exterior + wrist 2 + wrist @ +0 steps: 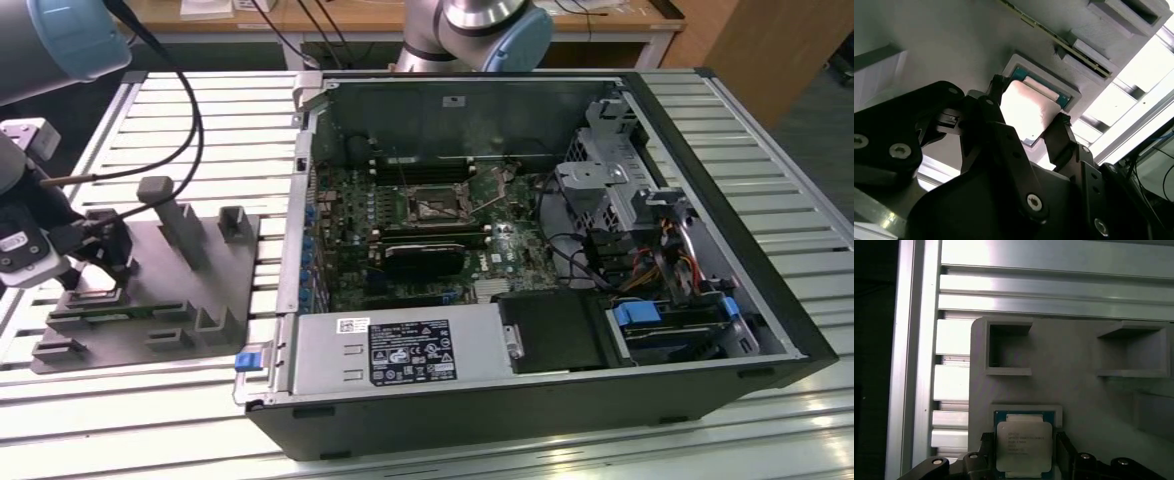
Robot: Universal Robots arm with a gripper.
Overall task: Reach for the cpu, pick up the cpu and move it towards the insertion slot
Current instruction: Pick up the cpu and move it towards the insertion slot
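On the exterior view's left: pincer (114,270) down low on grey tray (200,300), among upright posts (167,215). Clamps cpu (1026,107) by two opposite edges, one dark finger (996,90) tight at each side in both wrist views; narrow opening, just cpu width. Cpu flat, silvery top up, green rim around it, in a shallow square pocket (1026,409) of the tray; cannot tell whether lifted off the pocket floor. Pocket close to the tray's edge, bare counter (200,110) slats just beside it in the first wrist view. Two raised, open-sided holders on the tray beyond the cpu. Tray on the slatted metal counter, just beside open case (400,420) toward the exterior view's right. Inside case: green board (340,230), slot (434,205) near its middle with dark frame and metal rim, well apart from cpu and pincer. Labelled box (394,350) along the case's near wall, cables (627,260) at the right. Grey arm (67,40) with blue cap at the exterior view's far left.
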